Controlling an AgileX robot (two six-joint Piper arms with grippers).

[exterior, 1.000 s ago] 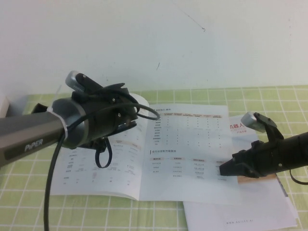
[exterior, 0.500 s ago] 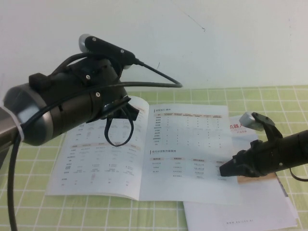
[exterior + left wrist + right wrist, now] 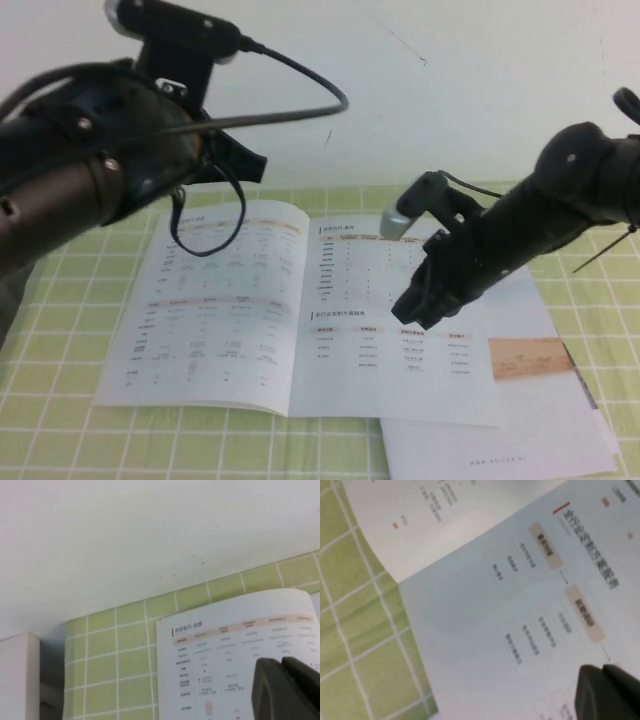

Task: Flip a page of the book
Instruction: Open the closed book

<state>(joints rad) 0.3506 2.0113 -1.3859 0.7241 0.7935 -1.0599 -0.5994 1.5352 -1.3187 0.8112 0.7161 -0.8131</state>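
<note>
Book (image 3: 300, 320) open flat; right hand (image 3: 415, 305) above, left hand (image 3: 287, 690) raised.

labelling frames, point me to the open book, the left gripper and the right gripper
book (image 3: 400, 370): high view, on its right-hand white page.
left gripper (image 3: 287, 687): left wrist view, dark fingertips above the book's left page.
right gripper (image 3: 412, 308): high view, dark tip above the right page.

Even, soft, fairly bright lighting; no glare. Faint shadows under both arms on the book (image 3: 300, 310). Left arm, near the camera, blurred. Right wrist view soft, print smeared. Slight haze overall.
</note>
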